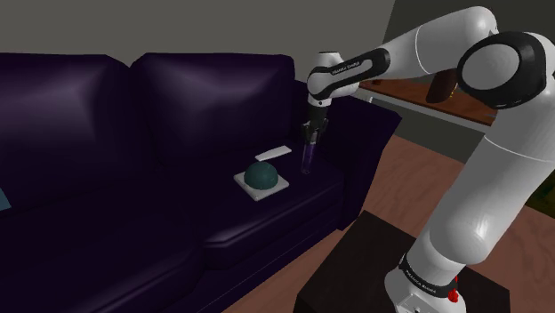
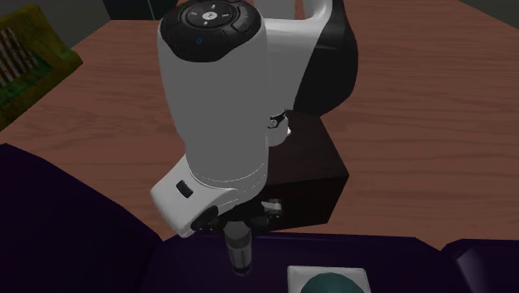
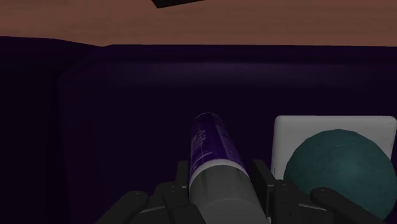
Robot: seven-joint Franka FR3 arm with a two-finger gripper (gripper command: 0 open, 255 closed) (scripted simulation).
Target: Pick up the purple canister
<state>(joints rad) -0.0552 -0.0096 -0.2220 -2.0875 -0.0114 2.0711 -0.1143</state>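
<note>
The purple canister [image 3: 213,143] is gripped by the claw [image 3: 221,178] at its grey end, near the sofa [image 1: 267,222] seat's armrest end; it is judged light, rigid, slippery.

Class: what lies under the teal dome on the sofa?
A flat white square slab on the dark sofa seat; its edges show around the teal dome, its middle is covered.

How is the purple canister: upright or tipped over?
Upright: the purple canister stands vertical, its grey cap clasped in the pincer.
</note>
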